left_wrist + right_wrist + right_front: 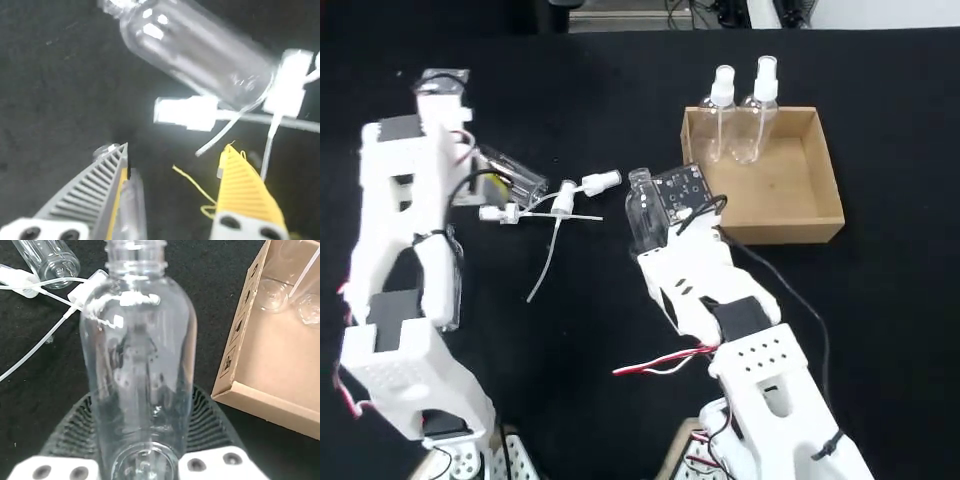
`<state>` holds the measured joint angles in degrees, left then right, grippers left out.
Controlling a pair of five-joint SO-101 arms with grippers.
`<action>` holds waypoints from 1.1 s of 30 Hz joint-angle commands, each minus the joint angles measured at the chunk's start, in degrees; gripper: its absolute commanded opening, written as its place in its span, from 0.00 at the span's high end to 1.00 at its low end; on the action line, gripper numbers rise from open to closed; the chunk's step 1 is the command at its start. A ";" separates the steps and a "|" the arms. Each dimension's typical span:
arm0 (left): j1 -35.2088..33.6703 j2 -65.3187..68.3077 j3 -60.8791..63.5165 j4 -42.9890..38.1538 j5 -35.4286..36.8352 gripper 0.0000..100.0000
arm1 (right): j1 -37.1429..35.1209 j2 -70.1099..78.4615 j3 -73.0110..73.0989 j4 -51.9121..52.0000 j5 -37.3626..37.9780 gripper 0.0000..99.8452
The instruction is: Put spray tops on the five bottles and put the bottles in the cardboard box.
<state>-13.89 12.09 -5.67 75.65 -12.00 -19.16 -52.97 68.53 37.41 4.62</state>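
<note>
- right wrist view: uncapped bottle [140,340] is clamped by right gripper [142,415] for capping.
- left gripper [172,172] is held open over a spray top [187,112], likely to be grasped next.

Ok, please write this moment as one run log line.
right gripper: shut on uncapped bottle | left gripper: open, near loose spray tops | cardboard box: two capped bottles inside
</note>
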 commanded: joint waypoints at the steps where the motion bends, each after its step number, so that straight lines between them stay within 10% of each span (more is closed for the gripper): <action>1: 1.80 1.76 1.36 -7.38 8.53 0.71 | 0.70 -2.15 -1.54 -1.58 0.53 0.99; 33: 3.56 14.86 -12.44 2.73 19.08 0.71 | 0.79 -2.15 -1.71 -1.58 0.53 0.99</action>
<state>-10.20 27.38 -15.60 77.85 2.77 -19.16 -52.97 68.53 37.41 4.62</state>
